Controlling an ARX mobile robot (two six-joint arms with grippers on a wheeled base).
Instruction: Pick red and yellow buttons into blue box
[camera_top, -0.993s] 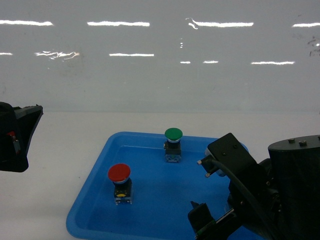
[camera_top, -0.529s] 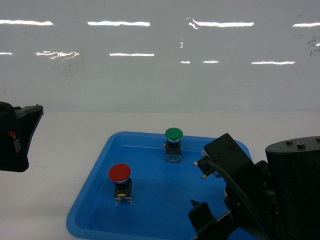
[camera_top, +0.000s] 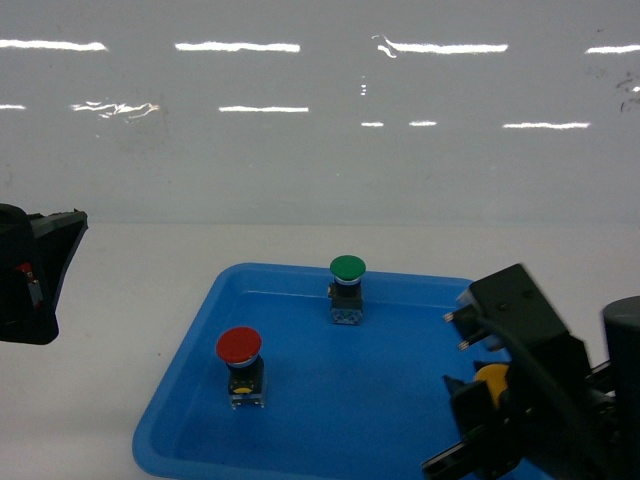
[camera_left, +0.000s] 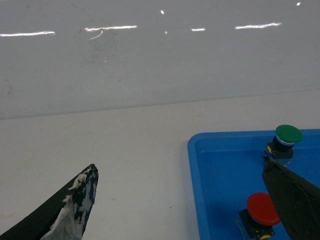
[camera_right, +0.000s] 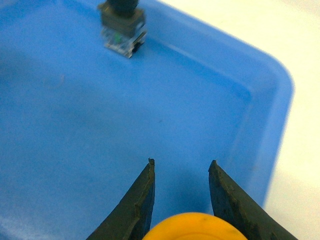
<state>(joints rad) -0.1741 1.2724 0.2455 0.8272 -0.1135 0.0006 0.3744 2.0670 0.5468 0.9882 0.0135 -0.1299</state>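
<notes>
Two grippers are showing, and starting on the left: the left gripper (camera_left: 185, 200) is hanging over the white table (camera_top: 130, 300) with its fingers spread wide, holding nothing and touching nothing. Its right finger (camera_left: 295, 200) is sitting just in front of the shallow blue tray (camera_top: 300, 420), partly covering the red button (camera_top: 239, 346) in the left wrist view. That red button is standing upright in the tray's left half, well apart from both grippers. Moving along, the green button (camera_top: 347, 268) is standing upright near the tray's far wall. Now over to the right: the right gripper (camera_right: 181, 200) is hovering above the tray's right side, fingers (camera_right: 137, 205) drawn in on either side of the yellow button (camera_right: 192, 227), whose cap is peeking out between them in the right wrist view. In the head view the yellow cap is glowing inside the black gripper body, clear of the tray floor.
</notes>
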